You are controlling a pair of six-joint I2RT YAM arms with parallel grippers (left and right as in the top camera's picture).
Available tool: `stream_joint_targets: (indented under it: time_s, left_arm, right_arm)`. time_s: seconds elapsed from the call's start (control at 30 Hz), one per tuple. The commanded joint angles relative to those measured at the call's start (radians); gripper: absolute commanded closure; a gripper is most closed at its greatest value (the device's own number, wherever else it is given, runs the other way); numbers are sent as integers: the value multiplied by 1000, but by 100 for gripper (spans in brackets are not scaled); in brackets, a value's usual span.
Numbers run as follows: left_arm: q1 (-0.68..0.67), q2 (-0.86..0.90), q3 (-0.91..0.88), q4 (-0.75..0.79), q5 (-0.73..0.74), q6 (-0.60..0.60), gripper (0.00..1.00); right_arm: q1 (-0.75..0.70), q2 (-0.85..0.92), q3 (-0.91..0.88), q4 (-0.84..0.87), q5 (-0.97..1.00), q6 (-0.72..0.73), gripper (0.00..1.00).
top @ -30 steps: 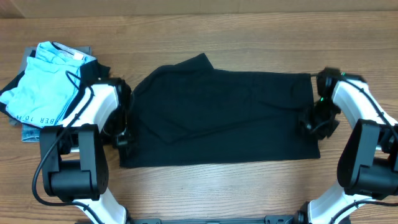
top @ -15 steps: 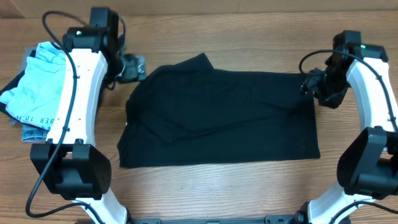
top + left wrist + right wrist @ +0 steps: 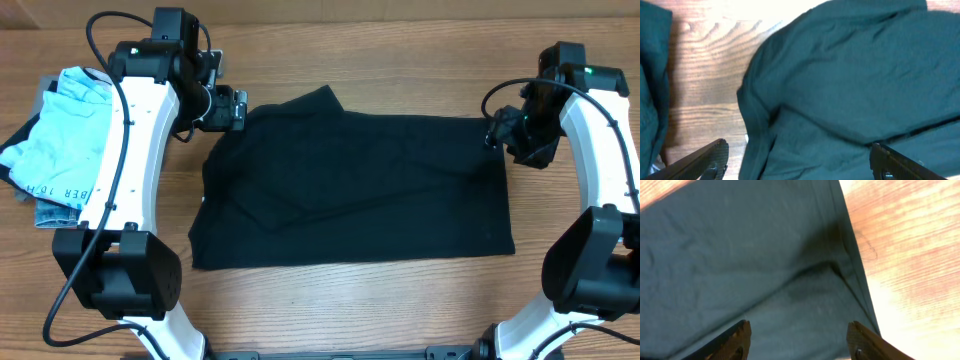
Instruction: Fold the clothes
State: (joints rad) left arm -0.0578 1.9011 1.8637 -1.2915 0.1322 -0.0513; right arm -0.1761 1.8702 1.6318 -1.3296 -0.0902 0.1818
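The clothes, a plain black T-shirt (image 3: 360, 185), lie folded into a wide rectangle in the middle of the table, with one sleeve sticking out at the top left. My left gripper (image 3: 232, 108) hovers over the shirt's upper left corner, jaws open and empty; its wrist view shows the shirt (image 3: 850, 85) between the spread fingers (image 3: 710, 160). At the shirt's upper right corner my right gripper (image 3: 497, 130) is open too, holding nothing. From its wrist camera I see the shirt's hem (image 3: 770, 260) and bare wood at the right.
A light blue folded garment with dark lettering (image 3: 62, 135) rests on a grey-blue folded piece (image 3: 45, 210) at the table's left edge. Both arm bases stand at the near edge, left (image 3: 115, 290) and right (image 3: 585, 275).
Both arms rose from the shirt's lower side edges to its upper corners, and both grippers opened wider. The shirt's left edge settled slightly; the rest lies as before.
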Motion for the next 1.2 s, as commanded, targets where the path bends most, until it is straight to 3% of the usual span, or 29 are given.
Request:
stream_joint_targets:
  time_s: [0.0,0.13,0.37,0.47,0.63,0.77,0.93,1.17]
  left_arm:
    - [-3,8,4,-19,18,21,6]
    - [-3,8,-31,-14,18,15,0]
    - [-3,8,-121,31,18,-9,0]
    - [-2,8,-150,49,18,-9,0]
    - [-2,8,-159,52,19,-9,0]
    - [-3,8,-160,45,29,-26,0]
    - [-3,8,-160,43,25,-31,0]
    - [-3,8,-160,64,26,-51,0]
  right_arm:
    - [-3,-7,25,-33,-9,-8,35]
    - [-3,-7,18,-80,-9,-8,41]
    - [-3,-7,-65,-71,-9,-7,85]
    - [-3,-7,-131,-33,-10,2,94]
    - [-3,-7,-252,90,-39,3,96]
    - [-3,-7,-303,160,-212,-49,96]
    - [35,-7,-304,115,-566,-307,96]
    - [267,-7,-304,99,-558,-482,96]
